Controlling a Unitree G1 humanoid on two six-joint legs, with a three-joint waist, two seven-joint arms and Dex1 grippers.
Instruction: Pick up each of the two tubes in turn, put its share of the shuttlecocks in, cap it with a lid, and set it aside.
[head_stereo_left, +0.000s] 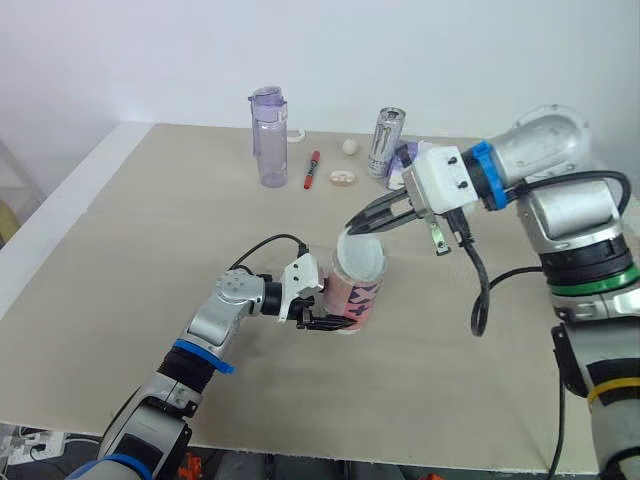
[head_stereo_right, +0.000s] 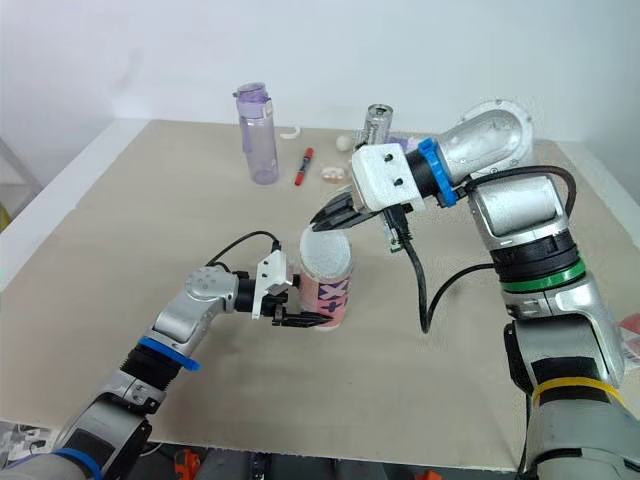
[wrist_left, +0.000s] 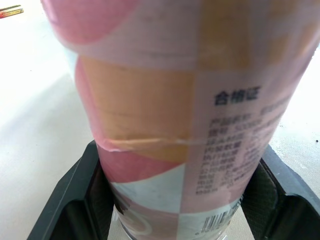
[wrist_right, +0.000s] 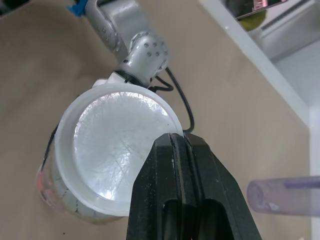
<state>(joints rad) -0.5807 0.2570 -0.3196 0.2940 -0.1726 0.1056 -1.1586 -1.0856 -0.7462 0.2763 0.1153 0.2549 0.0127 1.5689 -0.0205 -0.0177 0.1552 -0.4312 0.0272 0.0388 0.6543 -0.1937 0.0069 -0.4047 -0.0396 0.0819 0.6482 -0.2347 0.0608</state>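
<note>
Left gripper (head_stereo_left: 333, 322) clamped the pink tube (head_stereo_left: 358, 292) near its base, holding it upright over the middle of the table (head_stereo_left: 150, 250). A white lid (head_stereo_left: 362, 252) lay on the tube's mouth, its rim pinched by the right gripper (head_stereo_left: 353, 229).

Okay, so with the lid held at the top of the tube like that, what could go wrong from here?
The right gripper pinches the lid only at its rim, so it may slip or seat crooked on the tube. The left gripper holds the tube low, near its base, so pressing on top could tip it. The can stands close behind the right wrist and might get knocked.
</note>
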